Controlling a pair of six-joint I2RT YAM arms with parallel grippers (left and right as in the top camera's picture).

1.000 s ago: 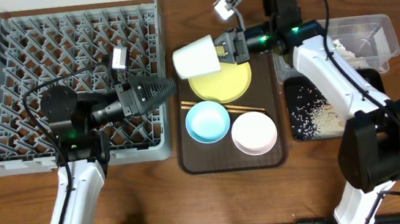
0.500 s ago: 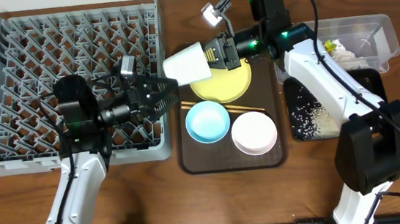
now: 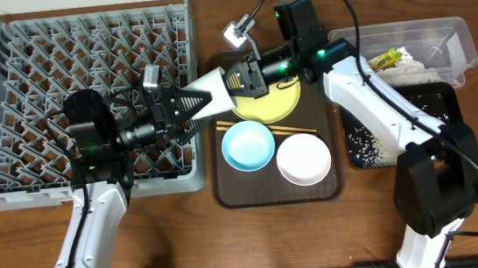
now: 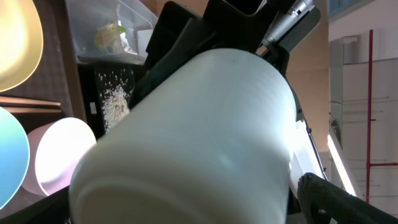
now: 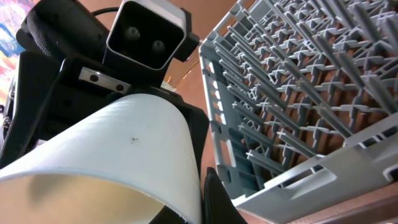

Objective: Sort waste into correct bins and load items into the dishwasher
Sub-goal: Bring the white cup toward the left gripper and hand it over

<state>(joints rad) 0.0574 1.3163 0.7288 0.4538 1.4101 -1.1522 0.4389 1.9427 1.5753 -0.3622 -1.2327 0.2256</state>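
Nearest, the left pincer (image 3: 207,109) has its fingers wide apart and nothing clamped. The small white thin-walled tapered cup (image 3: 215,85) lies straight ahead, base toward those fingers. Its long axis is roughly level and in line with both arms, in the air at the right edge of the grey plastic lattice dish rack (image 3: 37,48). Wall smooth, one dark speck, rim smoothly curved. Beyond, the right pincer (image 3: 235,77) is clamped on the rim.
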